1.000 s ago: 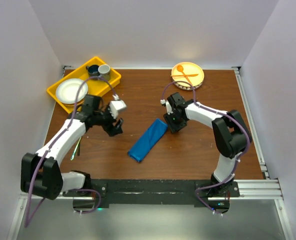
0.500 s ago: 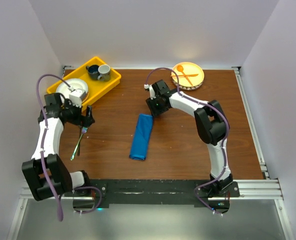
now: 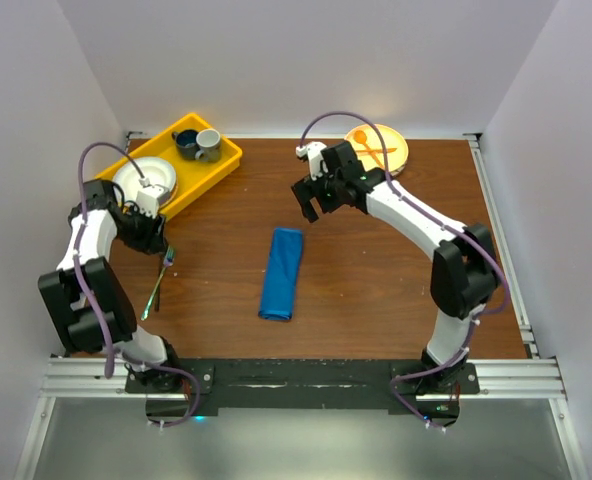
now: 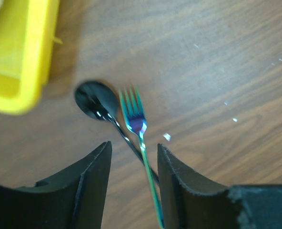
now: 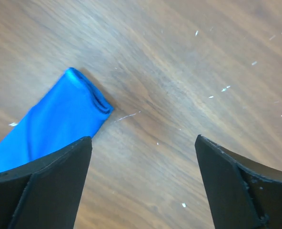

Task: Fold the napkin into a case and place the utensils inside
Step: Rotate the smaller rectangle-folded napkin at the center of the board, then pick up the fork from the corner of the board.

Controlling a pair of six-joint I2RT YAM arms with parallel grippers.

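The napkin (image 3: 282, 272) lies as a narrow blue case in the middle of the table, its long side running near to far. In the right wrist view its far end (image 5: 67, 112) shows by the left finger. My right gripper (image 3: 314, 203) hovers beyond that end, and in its own view the gripper (image 5: 142, 139) is wide open and empty. The iridescent fork (image 4: 137, 121) and spoon (image 4: 96, 98) lie together on the wood at the left (image 3: 158, 283). My left gripper (image 3: 161, 243) is low over them. Its jaws (image 4: 134, 157) stand partly open astride both handles, the fork's handle close to the right finger (image 4: 184, 183).
A yellow tray (image 3: 212, 163) at the back left holds a white plate (image 3: 138, 182) and two cups (image 3: 198, 142); its corner (image 4: 17, 62) shows close to the spoon. An orange plate (image 3: 394, 158) with an orange spoon and fork stands at the back, behind my right arm.
My left arm swung from mid-table to the left, over the fork and spoon, and its jaws narrowed. My right gripper let go of the napkin, opened wide and drew back. The napkin turned straighter.
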